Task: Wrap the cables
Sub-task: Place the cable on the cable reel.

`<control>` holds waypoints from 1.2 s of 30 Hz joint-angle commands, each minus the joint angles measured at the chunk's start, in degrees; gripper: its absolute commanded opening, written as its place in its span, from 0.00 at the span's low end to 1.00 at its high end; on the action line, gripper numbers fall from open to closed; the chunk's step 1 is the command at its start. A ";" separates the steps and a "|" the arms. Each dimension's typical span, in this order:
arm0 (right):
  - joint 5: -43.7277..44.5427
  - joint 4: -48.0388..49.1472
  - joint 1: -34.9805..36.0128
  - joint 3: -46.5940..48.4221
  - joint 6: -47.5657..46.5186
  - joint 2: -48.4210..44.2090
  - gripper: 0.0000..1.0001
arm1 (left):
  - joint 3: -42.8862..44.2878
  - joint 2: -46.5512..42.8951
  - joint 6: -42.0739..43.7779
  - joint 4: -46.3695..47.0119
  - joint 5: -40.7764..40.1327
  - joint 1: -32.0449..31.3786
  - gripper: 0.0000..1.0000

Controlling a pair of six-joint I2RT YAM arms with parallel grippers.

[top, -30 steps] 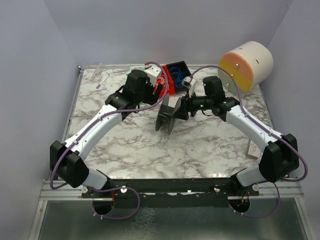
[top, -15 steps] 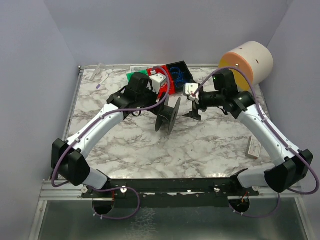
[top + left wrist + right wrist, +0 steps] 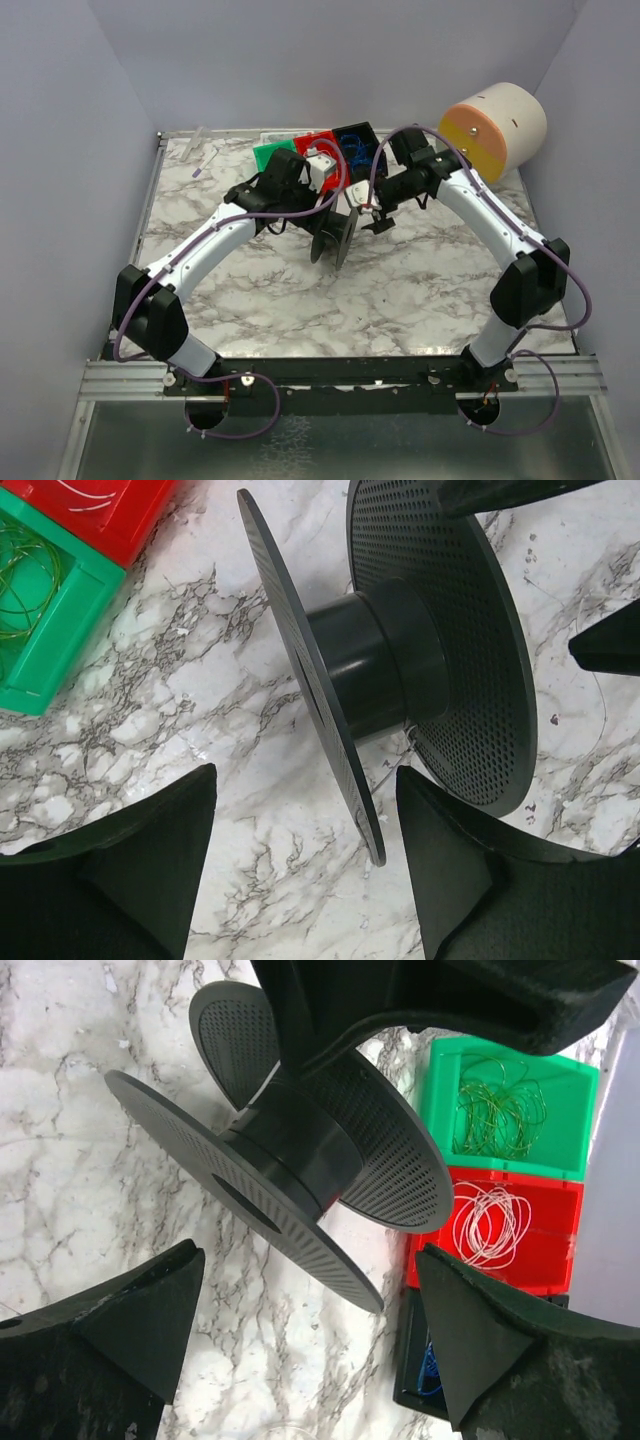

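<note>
The cables lie in small bins at the back: a green coil point(image 3: 500, 1105) in the green bin point(image 3: 268, 155), a whitish coil point(image 3: 490, 1222) in the red bin point(image 3: 318, 143), and a blue one point(image 3: 430, 1375) in the black bin point(image 3: 358, 143). The green coil also shows in the left wrist view point(image 3: 25, 580). A dark grey spool point(image 3: 335, 235) stands on its flange edges on the marble table. My left gripper point(image 3: 312, 213) is open just left of it; one flange edge point(image 3: 350, 780) lies between its fingers, untouched. My right gripper point(image 3: 373, 215) is open and empty just right of the spool point(image 3: 290, 1160).
A large cream and orange cylinder point(image 3: 495, 128) lies at the back right corner. A small white-purple item point(image 3: 205, 160) lies at the back left. A hair-thin strand point(image 3: 600, 695) lies on the marble table point(image 3: 400, 290) beside the spool. Walls close in on three sides.
My right gripper has let go of the spool and moved a little toward the back, its arm swinging round. My left gripper has shifted slightly right, toward the spool.
</note>
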 commanded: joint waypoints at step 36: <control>-5.64 -9.97 0.26 3.19 -9.26 6.25 0.01 | 2.48 4.16 1.55 1.74 -1.11 -0.04 0.70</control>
